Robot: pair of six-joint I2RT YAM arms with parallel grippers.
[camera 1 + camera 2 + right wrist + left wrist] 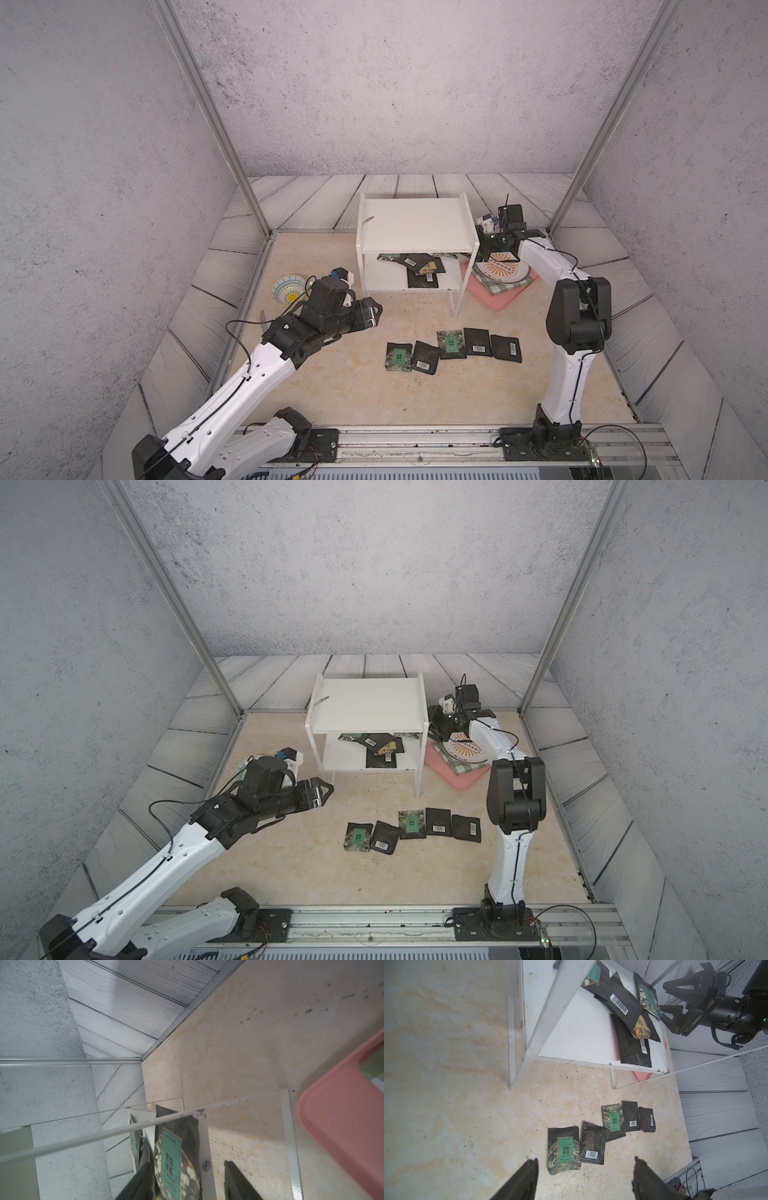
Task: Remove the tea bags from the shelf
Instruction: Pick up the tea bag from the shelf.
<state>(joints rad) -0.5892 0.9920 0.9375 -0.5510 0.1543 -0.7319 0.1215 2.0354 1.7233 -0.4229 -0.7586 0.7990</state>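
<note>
Tea bags [419, 266]: one lot lay heaped on the lower tier of the shelf [411, 224], centre of both top views, several overlapping, barcode faces and labelled faces mixed; the exact count could not be read. A second lot, five sachets [453, 349], lay in a loose row on the beige table [332, 374] below the shelf in the frame, two green-labelled face up, three showing barcodes, neighbours touching or overlapping at the edges.

My left gripper [372, 313] hung left of centre over bare table, jaws spread with nothing between them; in the left wrist view both fingers [529, 1178] framed the lower edge, with the nearest green-labelled sachet [563, 1150] just beyond them.

My right gripper [675, 1009] stood at the shelf's right side, level with the lower tier. In the right wrist view a green-labelled sachet [172, 1159] at the shelf edge lay between my fingers [239, 1180], jaws parted; I could not tell whether they touched it.

Pink tray [498, 301]: right of the shelf, bearing a checked cloth [505, 289] and a patterned plate [509, 270].

Small patterned dish [286, 289]: left of the shelf.
</note>
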